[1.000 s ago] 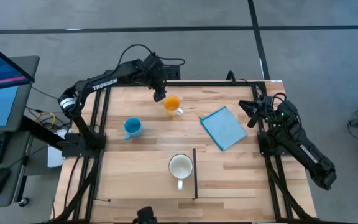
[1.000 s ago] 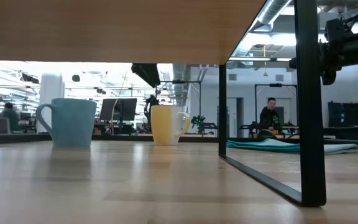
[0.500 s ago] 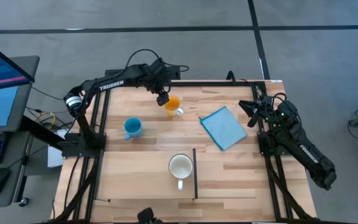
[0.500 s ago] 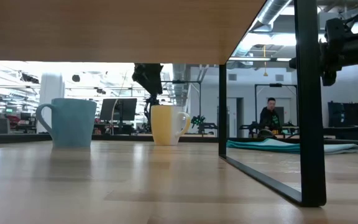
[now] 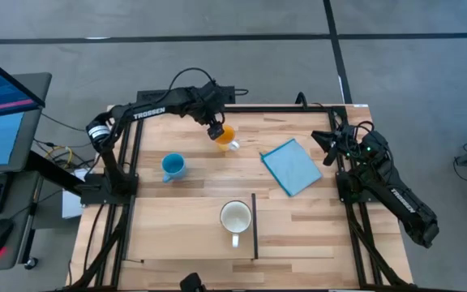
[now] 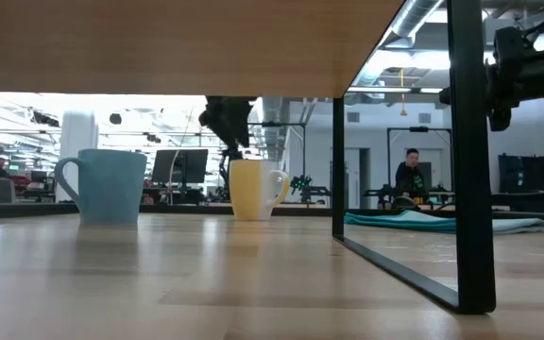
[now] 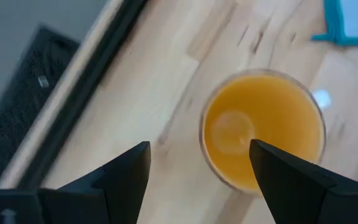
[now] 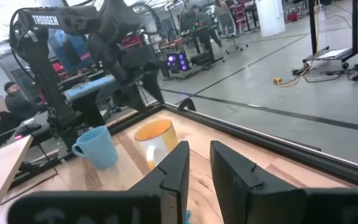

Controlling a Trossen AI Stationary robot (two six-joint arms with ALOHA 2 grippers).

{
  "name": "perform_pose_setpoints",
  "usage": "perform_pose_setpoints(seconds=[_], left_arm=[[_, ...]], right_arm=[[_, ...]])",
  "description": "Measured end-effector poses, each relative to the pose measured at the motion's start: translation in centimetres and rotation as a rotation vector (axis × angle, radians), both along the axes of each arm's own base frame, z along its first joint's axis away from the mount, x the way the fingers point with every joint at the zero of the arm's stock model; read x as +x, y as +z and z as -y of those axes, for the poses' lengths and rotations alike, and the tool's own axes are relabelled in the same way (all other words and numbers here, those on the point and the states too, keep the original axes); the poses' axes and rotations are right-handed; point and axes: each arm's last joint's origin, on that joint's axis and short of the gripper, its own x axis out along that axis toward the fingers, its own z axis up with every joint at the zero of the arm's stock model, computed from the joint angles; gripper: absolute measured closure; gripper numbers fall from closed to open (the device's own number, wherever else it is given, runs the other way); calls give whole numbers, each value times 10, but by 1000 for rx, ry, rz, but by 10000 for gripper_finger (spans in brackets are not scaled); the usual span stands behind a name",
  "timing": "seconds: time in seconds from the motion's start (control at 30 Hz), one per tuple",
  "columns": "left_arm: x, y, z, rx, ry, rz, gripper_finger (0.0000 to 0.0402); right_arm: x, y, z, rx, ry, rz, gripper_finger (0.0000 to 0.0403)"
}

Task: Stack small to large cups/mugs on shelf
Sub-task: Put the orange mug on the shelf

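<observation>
The orange mug [image 5: 224,136] stands upright on its base at the table's far middle, handle toward the right. My left gripper [image 5: 215,130] hovers open just above its far-left rim; the left wrist view looks down into the mug [image 7: 263,127] past the spread fingers [image 7: 197,168]. The light blue mug [image 5: 173,166] stands at the left. The white mug [image 5: 235,219] stands near the front, beside the shelf's black strip [image 5: 254,227]. My right gripper [image 5: 328,146] waits slightly open at the table's right edge.
A flat light-blue cloth [image 5: 291,166] lies right of the orange mug. In the low view the shelf board spans overhead on black posts [image 6: 468,151]. Bare wood lies between the mugs. People sit in the room behind the table.
My left gripper has moved a little toward the table's right edge and down, closing on the orange mug until it hangs just over the rim. The mugs have not moved.
</observation>
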Motion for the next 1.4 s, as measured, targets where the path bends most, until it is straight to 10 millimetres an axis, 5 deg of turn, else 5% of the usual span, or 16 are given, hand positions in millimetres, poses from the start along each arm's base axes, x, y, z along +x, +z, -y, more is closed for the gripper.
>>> perform_pose_setpoints(seconds=[0.4, 0.8, 1.4], left_arm=[[14, -39, -5, -74, 36, -83, 136], [21, -45, 2, -81, -31, -95, 148], [24, -51, 4, -63, -87, -122, 361]], right_arm=[[0, 1, 0, 16, 5, 19, 317], [1, 1, -1, 14, 11, 19, 317], [1, 1, -1, 14, 18, 18, 317]])
